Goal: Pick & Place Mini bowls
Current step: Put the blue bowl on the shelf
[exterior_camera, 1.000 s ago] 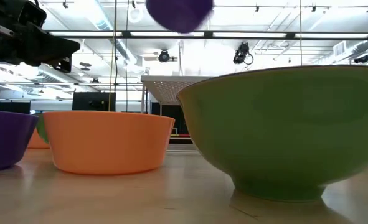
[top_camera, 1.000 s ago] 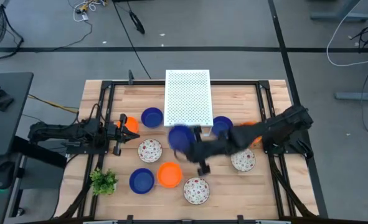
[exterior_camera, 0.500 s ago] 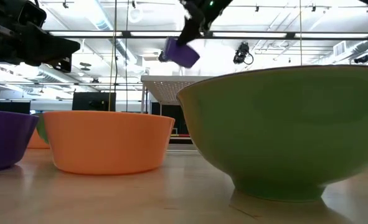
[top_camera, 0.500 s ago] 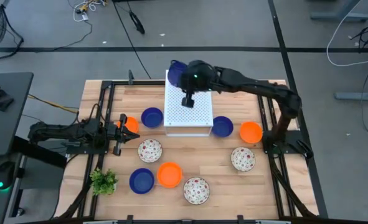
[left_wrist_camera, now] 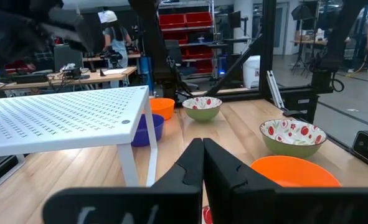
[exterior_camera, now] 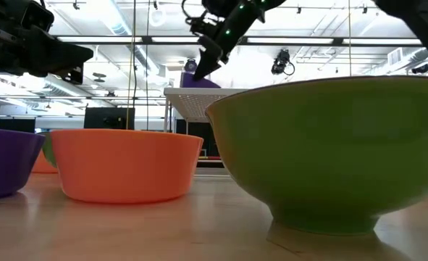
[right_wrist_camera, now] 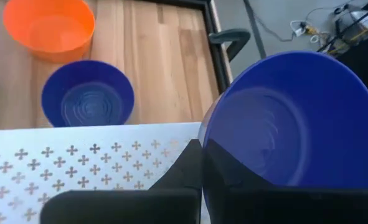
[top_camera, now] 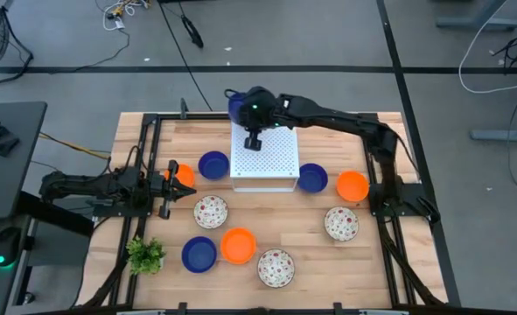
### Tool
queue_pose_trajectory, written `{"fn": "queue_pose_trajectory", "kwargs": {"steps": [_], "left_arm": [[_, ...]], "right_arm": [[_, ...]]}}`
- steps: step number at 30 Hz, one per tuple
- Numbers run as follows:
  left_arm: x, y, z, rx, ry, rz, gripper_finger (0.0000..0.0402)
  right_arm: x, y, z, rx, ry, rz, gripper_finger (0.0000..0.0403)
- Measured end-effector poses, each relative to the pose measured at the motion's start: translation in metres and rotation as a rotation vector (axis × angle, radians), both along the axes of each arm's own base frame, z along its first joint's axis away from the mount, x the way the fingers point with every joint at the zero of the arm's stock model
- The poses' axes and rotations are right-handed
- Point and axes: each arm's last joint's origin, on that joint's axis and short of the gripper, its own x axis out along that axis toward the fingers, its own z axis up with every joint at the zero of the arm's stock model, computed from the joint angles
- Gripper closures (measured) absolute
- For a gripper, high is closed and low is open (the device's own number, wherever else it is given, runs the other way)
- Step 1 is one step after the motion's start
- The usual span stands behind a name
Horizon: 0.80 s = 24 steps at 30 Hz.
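Note:
My right gripper (top_camera: pixel 244 107) reaches over the far left corner of the white perforated board (top_camera: pixel 267 156) and is shut on a blue mini bowl (top_camera: pixel 234 103). In the low view that bowl (exterior_camera: pixel 203 81) sits just at the level of the board's top; whether it touches it, I cannot tell. My left gripper (top_camera: pixel 172 176) is shut and waits at the table's left, beside an orange bowl (top_camera: pixel 185 175). Other mini bowls rest on their bases on the table: blue (top_camera: pixel 213 164), blue (top_camera: pixel 312 178), orange (top_camera: pixel 352 185), orange (top_camera: pixel 238 246), and speckled (top_camera: pixel 210 211). My right gripper pinches the blue bowl by its rim (right_wrist_camera: pixel 203 138), one finger (right_wrist_camera: pixel 233 171) inside the bowl and the other outside. The bowl is tilted, its hollow turned toward the wrist camera, over the board's far left corner.
A small green plant (top_camera: pixel 144 255) stands near the table's near left corner. More bowls lie toward the near edge: blue (top_camera: pixel 199 254), speckled (top_camera: pixel 275 268) and speckled (top_camera: pixel 341 223). A dark frame (top_camera: pixel 153 131) runs round the table. Bare wood shows between the board and the near bowls.
My right gripper has carried the blue bowl from above the table's middle to the far edge over the board, then a little toward the left and down to the board's far left corner. The bowl stayed in the hold. The left arm kept still.

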Motion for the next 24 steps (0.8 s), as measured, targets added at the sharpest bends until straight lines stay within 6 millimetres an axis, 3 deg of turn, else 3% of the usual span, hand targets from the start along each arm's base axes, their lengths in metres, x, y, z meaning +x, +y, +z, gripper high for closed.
{"fn": "queue_pose_trajectory", "kwargs": {"steps": [9,15,24], "left_arm": [[0.000,0.000,0.000,0.000,0.000,0.000,0.0396],[0.000,0.000,0.000,0.000,0.000,0.000,0.0396],[0.000,0.000,0.000,0.000,0.000,0.000,0.0396]], "right_arm": [[0.003,-0.017,-0.014,0.008,0.087,-0.048,0.0395],[0.000,-0.025,-0.014,0.008,0.082,-0.069,0.0391],[-0.001,-0.028,-0.020,0.009,0.089,-0.073,0.0362]]}}
